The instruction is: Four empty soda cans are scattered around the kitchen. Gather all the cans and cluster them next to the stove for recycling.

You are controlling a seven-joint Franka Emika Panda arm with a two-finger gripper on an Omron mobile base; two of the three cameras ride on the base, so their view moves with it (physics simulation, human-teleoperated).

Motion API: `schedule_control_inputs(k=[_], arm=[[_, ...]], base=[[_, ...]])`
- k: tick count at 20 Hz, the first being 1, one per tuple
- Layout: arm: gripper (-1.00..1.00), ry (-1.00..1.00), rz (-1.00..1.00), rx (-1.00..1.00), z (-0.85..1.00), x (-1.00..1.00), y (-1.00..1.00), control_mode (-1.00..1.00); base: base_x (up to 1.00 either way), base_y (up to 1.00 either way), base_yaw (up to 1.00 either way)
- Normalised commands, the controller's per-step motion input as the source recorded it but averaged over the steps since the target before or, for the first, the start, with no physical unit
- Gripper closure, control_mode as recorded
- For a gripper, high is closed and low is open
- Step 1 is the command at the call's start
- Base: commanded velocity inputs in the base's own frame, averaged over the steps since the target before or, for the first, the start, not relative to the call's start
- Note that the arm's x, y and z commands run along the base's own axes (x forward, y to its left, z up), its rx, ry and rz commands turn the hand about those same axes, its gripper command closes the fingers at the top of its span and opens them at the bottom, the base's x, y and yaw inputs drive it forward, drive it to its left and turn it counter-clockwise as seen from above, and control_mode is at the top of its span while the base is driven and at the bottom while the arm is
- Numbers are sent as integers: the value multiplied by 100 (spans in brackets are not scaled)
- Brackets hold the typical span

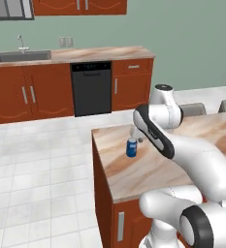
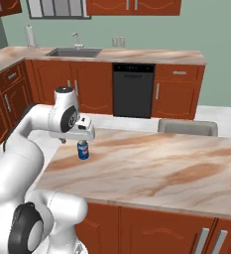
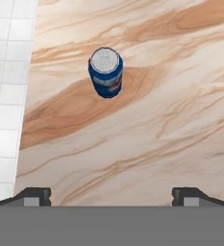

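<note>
Hovering above blue soda can (image 3: pixel 105 72), jaws spread

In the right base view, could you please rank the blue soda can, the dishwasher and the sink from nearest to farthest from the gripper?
1. Blue soda can: upright on the island counter, just below the gripper.
2. Dishwasher: black, across the floor, under the back counter.
3. Sink: farthest, set in the back counter to the dishwasher's left.

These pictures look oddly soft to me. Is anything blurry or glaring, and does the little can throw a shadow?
Left base view: edges soft and grainy, light flat, no glare; the can throws no clear shadow on the counter. Right base view: same even light, cabinets slightly blurred. Hand view: sharpest; the can's silver top is plain, without highlight, and the open claw has dim tips.
</note>
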Motion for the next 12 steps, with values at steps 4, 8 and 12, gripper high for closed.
schedule_control_inputs(k=[4,8,12], arm=[[-100,0,0,0,-21,29,20,-100],[-100,0,0,0,-22,31,16,-100],[-100,0,0,0,-21,36,10,-100]], base=[[0,0,0],[0,0,0],[0,0,0]])
